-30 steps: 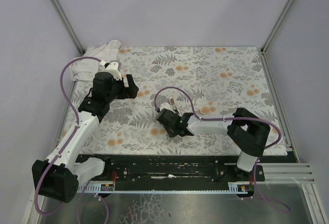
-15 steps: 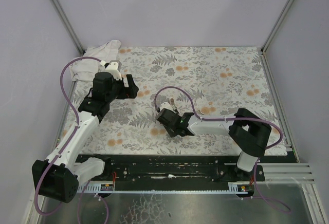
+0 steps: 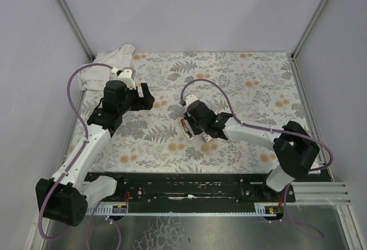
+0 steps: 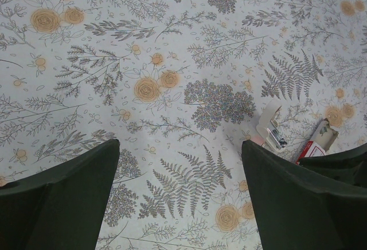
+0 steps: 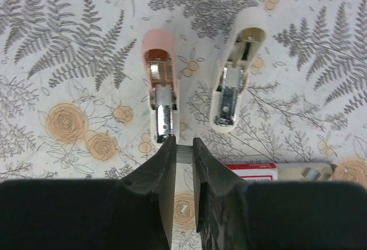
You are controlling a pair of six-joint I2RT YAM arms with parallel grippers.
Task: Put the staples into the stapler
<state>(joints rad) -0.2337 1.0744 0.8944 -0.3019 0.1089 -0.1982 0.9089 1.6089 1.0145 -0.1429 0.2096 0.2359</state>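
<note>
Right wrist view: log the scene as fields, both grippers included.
stapler: two bars side by side, not touching, this pink one and a cream bar, metal insides up
staple box: red, beside the right finger
right gripper: closed on a silvery staple strip, at the pink bar's metal end
left gripper: open, empty, above the floral mat

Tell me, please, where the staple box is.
In the right wrist view the staple box lies bottom right, beside the right end effector, below the cream bar.
</note>
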